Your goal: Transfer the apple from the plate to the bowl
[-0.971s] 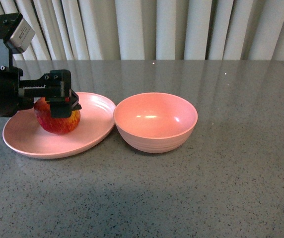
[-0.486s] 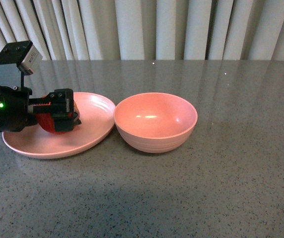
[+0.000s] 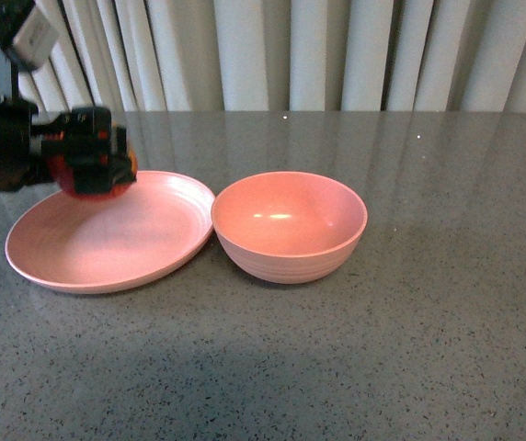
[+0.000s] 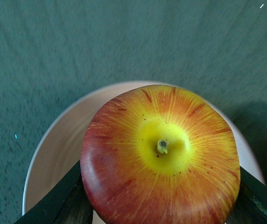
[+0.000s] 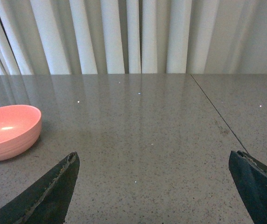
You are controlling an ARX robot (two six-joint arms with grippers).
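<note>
The left pincer (image 3: 93, 161) is clamped on the round red apple with yellow streaks (image 3: 86, 188), one black finger on each side of the fruit. In the left wrist view the apple (image 4: 161, 158) fills the space between the two dark fingers, with its yellow-green stem dip facing the camera. The apple hangs in the air, clear of the wide, shallow pink plastic plate (image 3: 107, 248) and above that plate's far left part. The wrist view shows the plate's pale rim (image 4: 59, 149) below and behind the fruit. A second ago the apple sat on the plate with the pincer around it. Half a second ago it was still on the dish. Now it is raised a little, and the plate lies bare. The deep round pink bowl with faint ridges (image 3: 286, 225) stands just to the right of the plate, rim beside rim, with nothing in it. The right pincer (image 5: 152, 191) has its fingers spread wide apart over the grey speckled surface (image 3: 383, 349), holding nothing, with the bowl (image 5: 7, 130) well off to one side. There are one apple, one plate, one bowl and two pincers. White pleated curtains (image 3: 337, 55) hang behind.
</note>
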